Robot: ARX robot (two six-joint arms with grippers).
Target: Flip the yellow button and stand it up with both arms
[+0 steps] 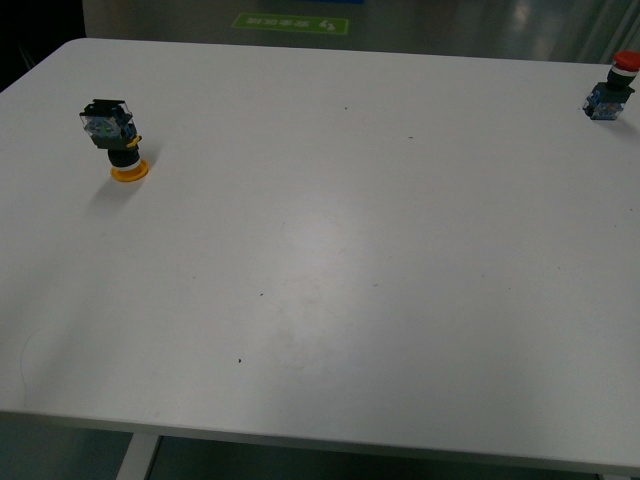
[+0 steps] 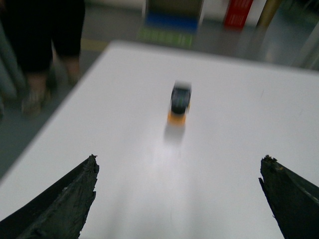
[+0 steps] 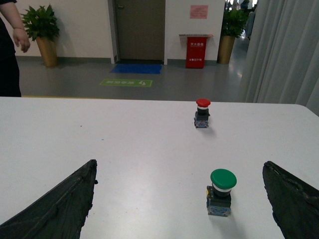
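Spread wide and empty, the left jaws point at the yellow button (image 2: 180, 103), which sits ahead of them on the white counter (image 2: 239, 149), well apart from either tip. That picture is blurred, so it shows little detail of the switch. The front view is clearer. The button rests near the counter's far left part, upside down, with its yellow cap on the surface and its black-and-bluish contact body on top, leaning slightly. Neither arm shows in the front view.

The right jaws are also spread and hold nothing. They face a green button (image 3: 221, 191) close by and a red button (image 3: 202, 113) farther off, both standing cap up. The yellow one is not in the right wrist view.

By my reading, the task has barely begun. Nothing has been gripped or touched, and the right arm is not yet aimed at the target. The reach, the grasp, the turn-over and the setting down with the cap uppermost are all left to do.
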